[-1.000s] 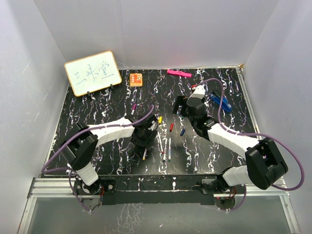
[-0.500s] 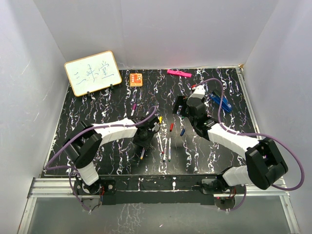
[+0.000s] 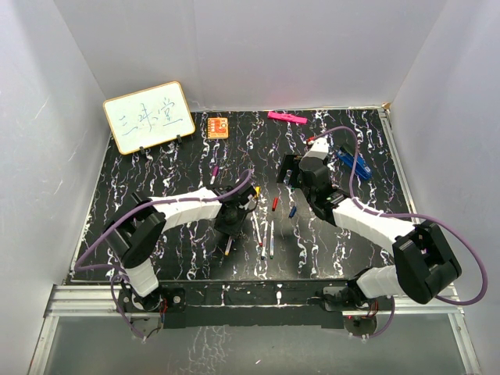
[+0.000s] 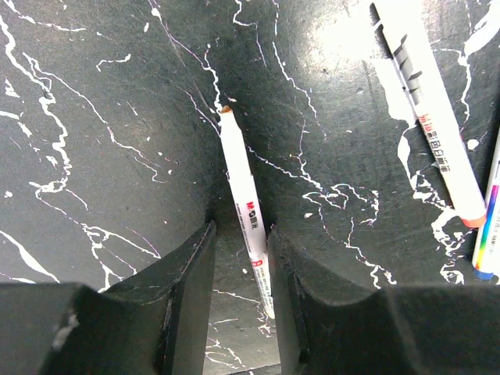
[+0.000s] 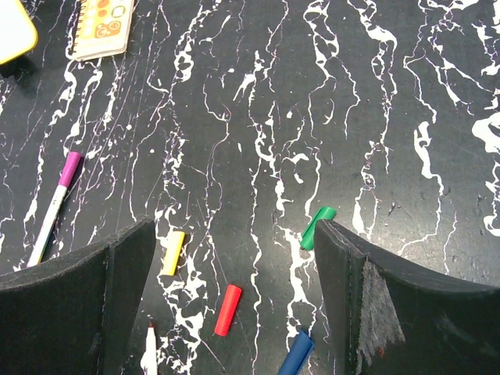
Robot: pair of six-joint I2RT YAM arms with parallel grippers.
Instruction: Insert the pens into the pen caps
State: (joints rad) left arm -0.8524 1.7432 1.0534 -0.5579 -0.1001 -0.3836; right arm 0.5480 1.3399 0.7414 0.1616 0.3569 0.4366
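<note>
We see the L gripper (image 4: 242,230) down at the black marbled table (image 3: 125,172), jaws narrowed around a white pen (image 4: 237,164) w/ an orange tip. One finger (image 4: 312,289) sits against the barrel. On the other side a sliver of table shows, so it's not clamped, and the pen lies flat on the tabletop. Two more lie just to one side, apart from the jaws: a pen w/ an orange end (image 4: 426,117) and a pen w/ a blue end (image 4: 486,234).

R gripper (image 5: 234,226) hangs over the caps, jaws spread wide, holding nothing. Below it are the yellow cap (image 5: 173,252), red cap (image 5: 228,309), blue cap (image 5: 295,353) and green cap (image 5: 316,226). All four lie loose, apart from each other. The green one is right at a fingertip (image 5: 336,234); we can't tell if they touch. A pen w/ a purple end (image 5: 55,203) lies off to the side, near the other finger.

At the back of the table are a whiteboard (image 3: 148,117), orange card (image 3: 218,126) and pink marker (image 3: 286,118).
</note>
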